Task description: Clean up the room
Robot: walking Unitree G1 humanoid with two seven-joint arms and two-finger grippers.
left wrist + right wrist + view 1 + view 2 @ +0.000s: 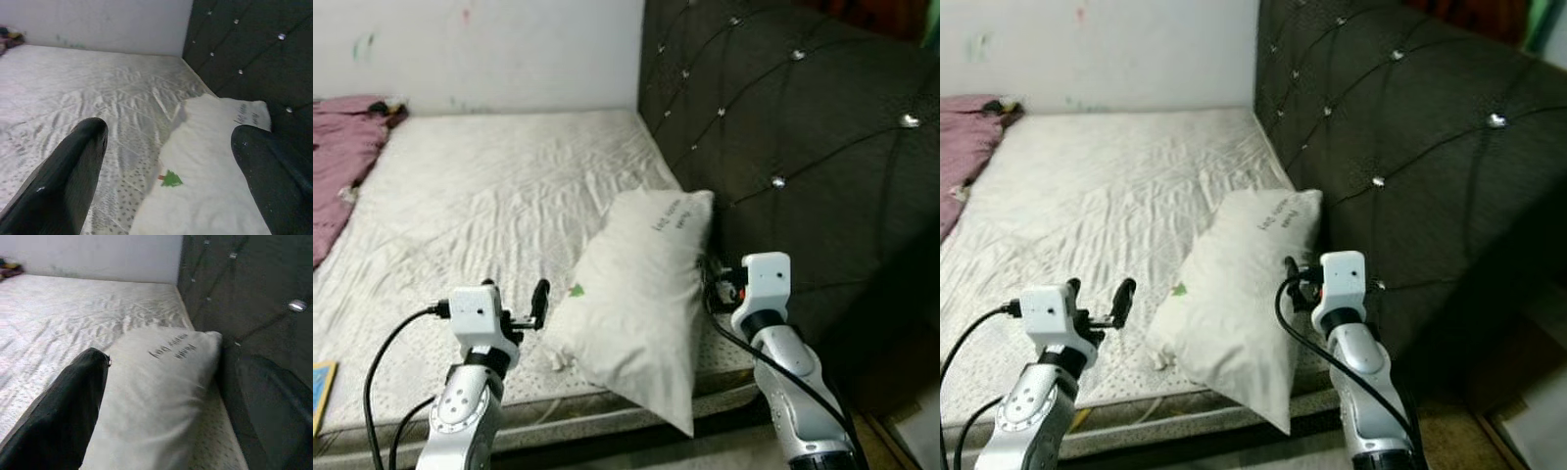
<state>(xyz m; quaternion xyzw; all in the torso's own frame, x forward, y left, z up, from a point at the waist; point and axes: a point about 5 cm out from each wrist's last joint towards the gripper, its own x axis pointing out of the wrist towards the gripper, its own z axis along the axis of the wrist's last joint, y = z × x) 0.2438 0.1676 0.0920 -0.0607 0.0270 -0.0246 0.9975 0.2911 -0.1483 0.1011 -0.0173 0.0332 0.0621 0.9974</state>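
A white pillow (641, 294) with a small green tree print and dark lettering lies at the bed's near right corner. One end leans against the dark headboard (803, 147), and a corner hangs over the mattress edge. My left gripper (516, 299) is open, hovering just left of the pillow above the mattress (489, 196). In the left wrist view the pillow (205, 181) lies ahead between the spread fingers (73, 166). My right gripper (1298, 284) is open at the pillow's right side, next to the headboard. The right wrist view has the pillow (156, 396) between its fingers (68, 406).
A crumpled mauve blanket (337, 157) lies at the bed's far left by the white wall (509, 49). A flat blue and yellow object (321, 392) sits at the near left edge. The tufted headboard closes off the right side; floor (901, 431) shows at lower right.
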